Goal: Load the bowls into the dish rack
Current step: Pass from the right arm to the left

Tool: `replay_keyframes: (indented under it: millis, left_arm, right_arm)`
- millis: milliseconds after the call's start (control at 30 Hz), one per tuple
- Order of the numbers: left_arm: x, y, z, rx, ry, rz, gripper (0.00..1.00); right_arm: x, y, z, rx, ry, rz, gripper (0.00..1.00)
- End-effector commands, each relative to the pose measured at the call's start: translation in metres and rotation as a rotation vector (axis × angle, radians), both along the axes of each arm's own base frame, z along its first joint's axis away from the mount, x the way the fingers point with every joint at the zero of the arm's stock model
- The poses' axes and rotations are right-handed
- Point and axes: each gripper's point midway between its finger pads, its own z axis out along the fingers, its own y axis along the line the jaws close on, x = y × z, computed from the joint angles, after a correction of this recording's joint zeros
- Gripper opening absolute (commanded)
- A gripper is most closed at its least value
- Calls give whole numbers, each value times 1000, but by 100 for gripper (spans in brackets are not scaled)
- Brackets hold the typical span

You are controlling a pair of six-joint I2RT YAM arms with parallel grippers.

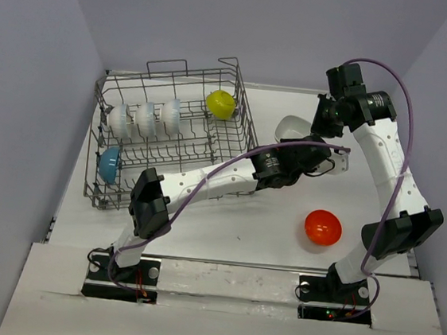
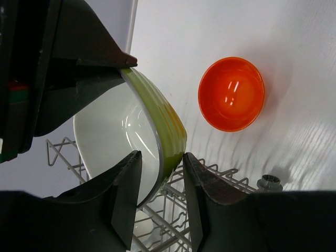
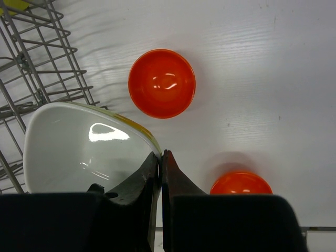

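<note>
**Inspector:** State of the tools?

**Assessor:** The left tool (image 2: 161, 155) is open around the held bowl's wall, one finger inside and one outside. That bowl is white within and yellow-green without, and it is tipped on edge. The right tool (image 3: 160, 153) is closed, fingers pressed together on the same bowl's rim.

**Inspector:** And around them?

**Assessor:** The held bowl is just right of the dish rack (image 1: 193, 80). An orange bowl (image 3: 161, 83) sits upright on the desk (image 1: 249, 226). A second orange bowl (image 3: 241, 185) lies apart from it, partly hidden by the right tool.

**Inspector:** Rack contents?

**Assessor:** Three white bowls (image 1: 146, 118) stand on edge in a row. A blue bowl (image 1: 109, 163) is at the rack's near left, and a yellow-green bowl (image 1: 221, 103) at its far right.

**Inspector:** Surface and room?

**Assessor:** The desk is white and matt, with a faint grain and soft shadows. Plain lavender-grey walls (image 1: 25, 75) close it in on three sides.
</note>
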Motion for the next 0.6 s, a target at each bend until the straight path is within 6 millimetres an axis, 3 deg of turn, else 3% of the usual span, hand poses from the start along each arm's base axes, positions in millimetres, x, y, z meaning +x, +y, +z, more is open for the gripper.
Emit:
replay_keyframes:
  millis: [0, 567]
  left_arm:
    - [6, 17, 40, -29, -62, 35, 47]
    - [-1, 23, 57, -59, -80, 28, 45]
  right_arm:
    - [0, -8, 20, -17, -76, -21, 1]
    - [-2, -10, 17, -23, -70, -27, 1]
